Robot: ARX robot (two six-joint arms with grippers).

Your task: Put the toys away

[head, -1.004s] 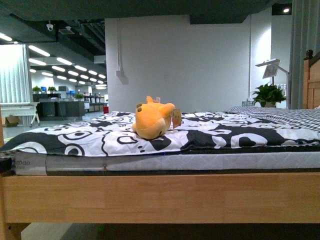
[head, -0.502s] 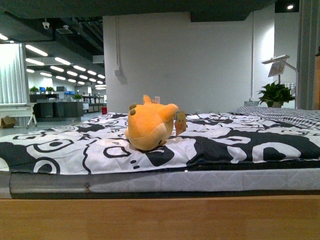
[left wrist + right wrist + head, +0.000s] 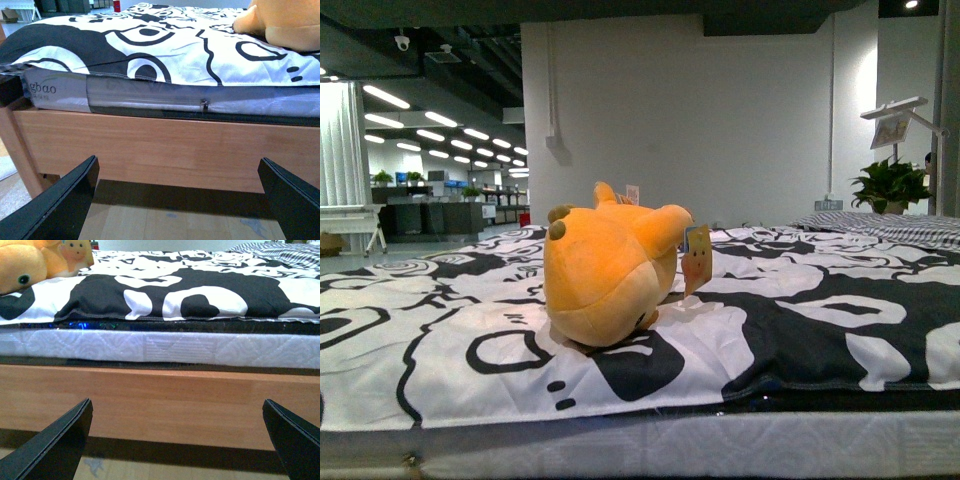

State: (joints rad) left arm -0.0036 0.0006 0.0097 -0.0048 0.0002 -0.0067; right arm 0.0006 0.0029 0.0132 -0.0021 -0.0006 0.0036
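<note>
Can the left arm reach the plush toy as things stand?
Probably not yet: the open left gripper sits low, facing the bed frame, while the plush toy lies above on the quilt. Once raised, nothing else seems to block it.

Probably showroom or open-plan office hall: bed [image 3: 165, 150], ceiling strip lights [image 3: 386, 97], distant desks [image 3: 430, 216], potted plant [image 3: 892, 185].

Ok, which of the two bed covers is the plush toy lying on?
The black-and-white swirly cover: the plush toy rests on it. The grey checked cover lies farther back, on the right.
</note>
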